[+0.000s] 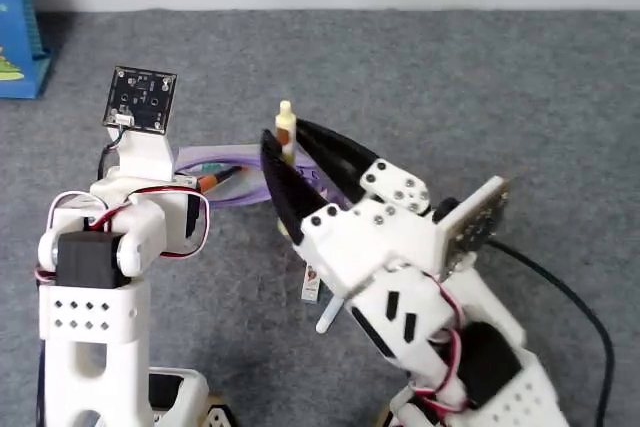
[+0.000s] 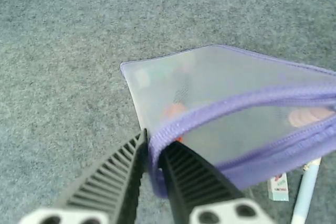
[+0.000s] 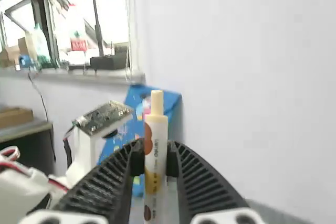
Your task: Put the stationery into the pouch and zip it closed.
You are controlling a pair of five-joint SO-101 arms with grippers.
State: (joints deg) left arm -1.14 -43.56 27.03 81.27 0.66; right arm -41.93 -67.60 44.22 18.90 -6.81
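A translucent purple pouch (image 2: 226,93) is held up above the grey carpet, its zipper edge open. My left gripper (image 2: 152,153) is shut on the pouch's zipper rim near its corner. Orange and green items show through the pouch (image 1: 205,169). My right gripper (image 1: 292,162) hangs over the pouch's far end, shut on a cream-coloured pen (image 1: 286,127) that stands upright with its tip up. In the right wrist view the pen (image 3: 155,140) sits between the two black fingers (image 3: 113,177).
A small eraser (image 1: 311,285) and a white pen (image 1: 330,315) lie on the carpet beside the pouch, under the right arm; both appear again as the eraser (image 2: 278,187) and pen (image 2: 307,190). A blue box (image 1: 15,37) stands at the far left edge.
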